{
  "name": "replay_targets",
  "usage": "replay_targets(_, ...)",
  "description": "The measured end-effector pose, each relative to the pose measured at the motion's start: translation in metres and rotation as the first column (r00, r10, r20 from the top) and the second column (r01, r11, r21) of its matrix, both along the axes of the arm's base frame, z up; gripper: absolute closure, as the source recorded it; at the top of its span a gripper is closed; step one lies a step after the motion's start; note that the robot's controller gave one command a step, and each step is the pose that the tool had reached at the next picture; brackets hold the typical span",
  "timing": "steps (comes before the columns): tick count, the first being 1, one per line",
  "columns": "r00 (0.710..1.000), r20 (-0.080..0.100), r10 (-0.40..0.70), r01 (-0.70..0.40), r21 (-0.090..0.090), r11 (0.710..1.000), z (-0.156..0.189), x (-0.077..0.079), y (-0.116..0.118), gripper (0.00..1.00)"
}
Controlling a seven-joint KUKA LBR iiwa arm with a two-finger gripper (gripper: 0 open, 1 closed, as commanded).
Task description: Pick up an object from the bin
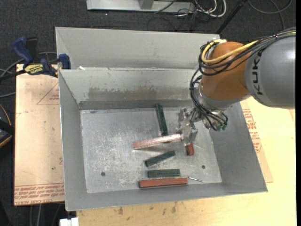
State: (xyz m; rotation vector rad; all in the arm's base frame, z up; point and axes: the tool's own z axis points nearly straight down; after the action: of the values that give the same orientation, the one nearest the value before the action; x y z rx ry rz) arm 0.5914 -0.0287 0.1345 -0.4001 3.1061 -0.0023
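Grey metal bin (70,140) takes up most of what I see from where I stand. The silver arm (277,74) comes in from 3 o'clock, with an orange cover (225,72) and yellow cables at its wrist. The gripper (188,132) hangs low over the floor of the bin at about 2 o'clock from its middle; whether the claw is apart or together I cannot tell.

A long pink stick (153,142) lies across the middle, its right end touching the gripper from the 9 o'clock side. A red-brown bar (162,183) lies flat at 6 o'clock, near the front wall. Just above it is a dark green bar (163,173), and a second green bar (160,158) lies tilted above that. A third green bar (161,119) points toward 12 o'clock. A small red-brown stub (189,149) sits just at the gripper's 6 o'clock.
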Motion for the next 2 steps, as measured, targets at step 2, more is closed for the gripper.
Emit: replay_targets(2, 0.659, -0.005, 0.752, -0.752, -0.001, 0.659, 0.107, 0.038, -0.063, 1.00)
